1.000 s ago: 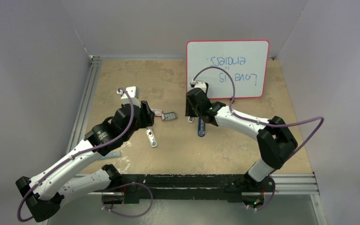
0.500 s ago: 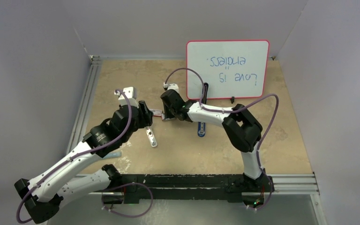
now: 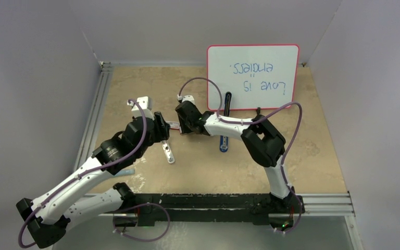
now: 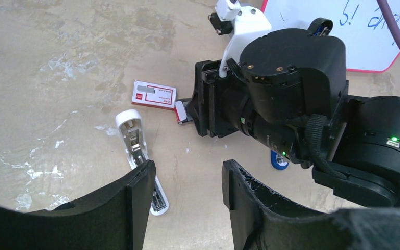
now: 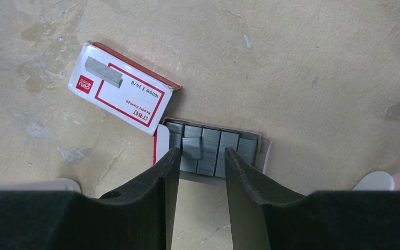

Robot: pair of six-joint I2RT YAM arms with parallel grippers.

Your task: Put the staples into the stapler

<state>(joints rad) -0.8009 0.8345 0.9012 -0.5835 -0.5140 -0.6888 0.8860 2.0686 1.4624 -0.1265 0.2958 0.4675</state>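
The staples point(image 5: 211, 150) are several grey strips lying in an open cardboard tray next to their red-and-white box point(image 5: 121, 94). My right gripper point(image 5: 201, 152) hangs open just over the tray, with its fingertips to either side of the left strips and gripping nothing. In the top view the right gripper point(image 3: 183, 128) hides the staples. Only the blue and black ends of the stapler point(image 3: 223, 145) show from under the right forearm. My left gripper point(image 4: 186, 174) is open and empty above bare table, right of a white oblong bar point(image 4: 137, 148). The left gripper point(image 3: 162, 133) faces the box point(image 3: 174, 125).
A whiteboard point(image 3: 252, 75) with blue writing stands at the back right, with a dark marker point(image 3: 227, 103) leaning at its foot. The white bar point(image 3: 167, 152) lies near the left gripper. The right wrist housing point(image 4: 291, 67) is close in front of the left gripper.
The right arm swung left from above the stapler to the staple tray, and its jaws have kept their opening. The left arm has stayed still.
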